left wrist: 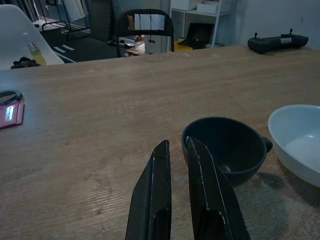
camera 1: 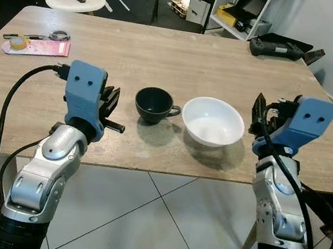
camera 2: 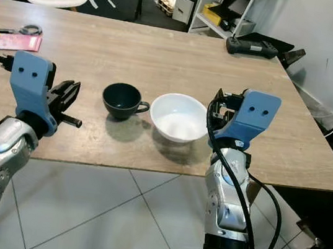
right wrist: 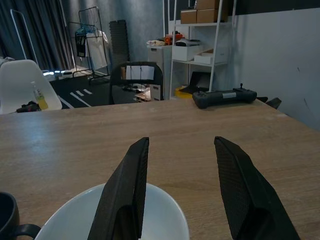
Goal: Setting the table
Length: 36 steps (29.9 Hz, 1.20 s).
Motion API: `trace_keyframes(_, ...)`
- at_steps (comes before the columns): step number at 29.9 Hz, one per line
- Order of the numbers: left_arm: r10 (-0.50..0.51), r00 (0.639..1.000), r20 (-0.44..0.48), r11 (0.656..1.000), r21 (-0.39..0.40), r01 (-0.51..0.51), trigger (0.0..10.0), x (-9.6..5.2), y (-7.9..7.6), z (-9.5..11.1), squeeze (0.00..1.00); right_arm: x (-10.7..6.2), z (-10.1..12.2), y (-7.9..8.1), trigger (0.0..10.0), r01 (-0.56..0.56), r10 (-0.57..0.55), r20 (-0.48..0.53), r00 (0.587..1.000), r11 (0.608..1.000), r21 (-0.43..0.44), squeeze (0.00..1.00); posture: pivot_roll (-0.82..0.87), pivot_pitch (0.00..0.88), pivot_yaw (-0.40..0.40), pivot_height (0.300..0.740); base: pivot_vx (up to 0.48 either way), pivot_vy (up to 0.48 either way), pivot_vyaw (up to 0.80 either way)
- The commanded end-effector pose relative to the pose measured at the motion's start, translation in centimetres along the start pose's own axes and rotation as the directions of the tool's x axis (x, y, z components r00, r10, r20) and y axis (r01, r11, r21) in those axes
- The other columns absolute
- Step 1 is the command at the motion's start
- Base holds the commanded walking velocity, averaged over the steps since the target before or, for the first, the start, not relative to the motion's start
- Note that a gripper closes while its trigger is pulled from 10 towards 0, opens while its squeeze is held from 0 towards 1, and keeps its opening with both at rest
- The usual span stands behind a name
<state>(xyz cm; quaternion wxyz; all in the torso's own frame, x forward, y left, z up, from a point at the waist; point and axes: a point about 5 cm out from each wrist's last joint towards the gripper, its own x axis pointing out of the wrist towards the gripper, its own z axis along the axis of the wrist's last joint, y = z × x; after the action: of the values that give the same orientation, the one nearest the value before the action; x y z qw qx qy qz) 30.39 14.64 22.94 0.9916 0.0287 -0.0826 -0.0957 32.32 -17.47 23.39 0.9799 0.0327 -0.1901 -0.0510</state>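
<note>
Dark cup [camera 1: 154, 104], handle toward white bowl [camera 1: 213, 121], both upright mid-counter [camera 1: 164, 55] | left gripper [left wrist: 181, 165] jaws nearly pressed together, just short of cup | right gripper [right wrist: 182, 165] jaws spread above bowl's rim.

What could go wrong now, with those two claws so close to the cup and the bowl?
The dark cup and white bowl stand almost touching, so nudging one might knock the other. The left tool has its fingers nearly closed right beside the cup's rim and could push it instead of gripping it. The right tool is open at the bowl's rim; a smooth, wide bowl could slip.
</note>
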Motion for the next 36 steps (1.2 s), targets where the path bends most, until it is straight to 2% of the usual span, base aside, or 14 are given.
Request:
trace_keyframes(1, 0.002, 1.0, -0.005, 1.0, 0.003, -0.002, 10.0, 0.04, 0.01, -0.23, 0.0, -0.06, -0.21, -0.24, 10.0, 0.015, -0.015, -0.001, 1.0, 1.0, -0.007, 0.0, 0.04, 0.055, 0.053, 0.74, 0.0, 0.0, 0.0)
trace_keyframes(36, 0.0, 1.0, -0.011, 1.0, -0.002, 0.0, 10.0, -0.03, -0.2, -0.4, 0.0, -0.06, -0.27, -0.33, 10.0, 0.02, -0.02, -0.003, 1.0, 1.0, 0.003, 0.0, 0.05, 0.06, 0.05, 0.74, 0.0, 0.0, 0.0)
